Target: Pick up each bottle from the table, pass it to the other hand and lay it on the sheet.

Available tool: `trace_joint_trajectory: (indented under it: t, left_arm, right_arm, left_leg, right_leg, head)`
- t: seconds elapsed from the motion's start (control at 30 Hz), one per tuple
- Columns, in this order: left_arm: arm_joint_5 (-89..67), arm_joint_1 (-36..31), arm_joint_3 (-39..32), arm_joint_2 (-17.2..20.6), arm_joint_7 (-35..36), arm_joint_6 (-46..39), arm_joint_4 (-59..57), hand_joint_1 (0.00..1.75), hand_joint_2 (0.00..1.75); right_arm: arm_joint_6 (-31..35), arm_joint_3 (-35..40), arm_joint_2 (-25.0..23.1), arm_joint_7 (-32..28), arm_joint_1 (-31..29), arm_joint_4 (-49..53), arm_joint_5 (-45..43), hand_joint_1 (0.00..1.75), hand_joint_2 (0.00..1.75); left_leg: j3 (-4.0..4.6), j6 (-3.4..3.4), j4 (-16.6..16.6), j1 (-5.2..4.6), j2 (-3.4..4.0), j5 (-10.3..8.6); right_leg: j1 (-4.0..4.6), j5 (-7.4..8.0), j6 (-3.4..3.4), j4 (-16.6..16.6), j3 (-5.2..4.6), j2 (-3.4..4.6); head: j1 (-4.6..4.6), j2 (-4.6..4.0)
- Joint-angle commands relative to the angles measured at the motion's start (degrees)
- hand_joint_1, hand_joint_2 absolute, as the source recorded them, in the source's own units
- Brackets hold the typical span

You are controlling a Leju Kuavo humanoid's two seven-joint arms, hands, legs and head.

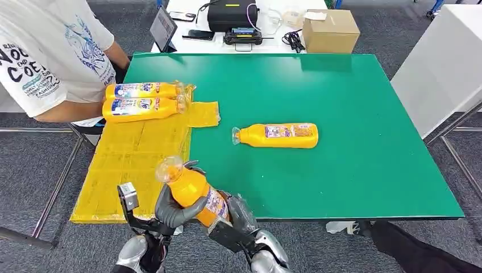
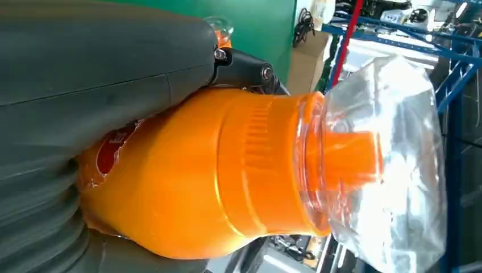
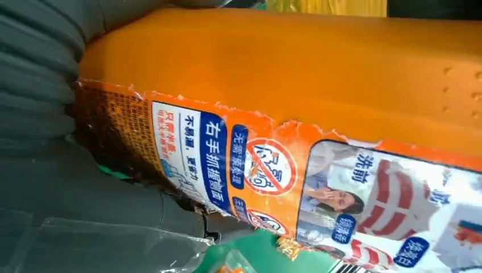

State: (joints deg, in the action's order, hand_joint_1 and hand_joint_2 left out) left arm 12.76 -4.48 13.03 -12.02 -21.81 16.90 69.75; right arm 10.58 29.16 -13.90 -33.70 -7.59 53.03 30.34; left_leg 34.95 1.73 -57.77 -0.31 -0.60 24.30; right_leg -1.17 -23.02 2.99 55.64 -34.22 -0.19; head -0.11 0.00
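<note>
**A:** What have you got in front of you, biggest first?

**B:** You're looking at the green counter (image 1: pixel 352 165), with the yellow sheet (image 1: pixel 136 165) along its left side, hanging past the near edge. A person (image 1: pixel 51 57) in a white printed shirt stands at the far left corner, just beside the sheet. Behind the counter you have a white table (image 1: pixel 187 42) carrying a cardboard box (image 1: pixel 330 31) and a black case (image 1: pixel 229 14).

**A:** And the bottles?

**B:** Two orange bottles lie side by side on the far end of the sheet, caps pointing right: the far bottle (image 1: pixel 142 90) and the near bottle (image 1: pixel 142 108), touching each other. A third, the lone bottle (image 1: pixel 278 135), lies on its side on the bare counter, well apart from the sheet, cap pointing left.

**A:** Your hands?

**B:** Both are on the held bottle (image 1: pixel 193 190), which is raised above the near edge of the counter, tilted, its clear cap (image 1: pixel 169 169) up and toward the sheet. Your left hand (image 1: pixel 173 210) wraps the upper body below the neck; in the left wrist view its thumb (image 2: pixel 108 62) lies across the orange shoulder. Your right hand (image 1: pixel 239 219) grips the lower body, around the label (image 3: pixel 267 170).
</note>
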Motion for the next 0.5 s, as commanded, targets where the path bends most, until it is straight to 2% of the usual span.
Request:
trace_joint_trajectory:
  t: [0.03,0.2,0.23,0.4,0.5]
  left_arm:
    - [-1.11,-2.64,-2.00,1.43,-0.36,-4.06,1.07,1.75,1.75]
    - [-3.98,-4.96,-7.32,1.30,-2.06,-11.59,1.42,1.75,1.75]
    - [-4.19,-4.95,-8.53,1.35,-2.04,-12.44,1.43,1.75,1.75]
    - [-5.51,-4.63,-12.01,1.73,-2.70,-15.80,1.10,1.75,1.75]
    - [-5.84,-5.30,-13.56,1.64,-3.28,-17.62,0.35,1.75,1.75]
  right_arm:
    - [1.87,-0.21,1.23,0.81,-1.55,8.24,-1.42,0.00,0.00]
    - [0.33,-0.04,4.04,4.22,1.16,21.11,-1.20,0.00,0.00]
    - [0.50,-0.59,4.25,6.59,1.83,23.22,-1.23,0.00,0.00]
    - [0.04,-3.79,5.51,6.74,4.51,31.72,-5.76,0.00,0.00]
    - [-2.50,-5.29,7.15,5.51,6.29,36.32,-9.11,0.00,0.00]
  left_leg:
    - [-0.15,-0.12,-0.09,0.09,0.14,0.14]
    - [-0.03,-0.09,-0.06,0.08,-0.01,0.04]
    - [-0.01,-0.07,-0.03,0.03,-0.02,0.01]
    - [-0.10,-0.09,-0.04,0.07,-0.01,0.06]
    - [-0.12,-0.08,-0.03,0.07,-0.10,0.05]
  right_leg:
    - [0.10,-0.08,-0.15,0.06,0.13,0.11]
    - [0.08,-0.04,-0.11,0.03,0.05,-0.04]
    - [0.03,-0.03,-0.09,0.04,0.01,-0.05]
    - [0.08,-0.06,-0.11,0.00,0.11,-0.05]
    - [0.07,-0.09,-0.10,0.00,0.15,-0.14]
  head:
    - [-0.02,0.00]
    - [0.02,0.00]
    - [0.00,0.00]
    - [0.00,0.00]
    - [0.00,0.00]
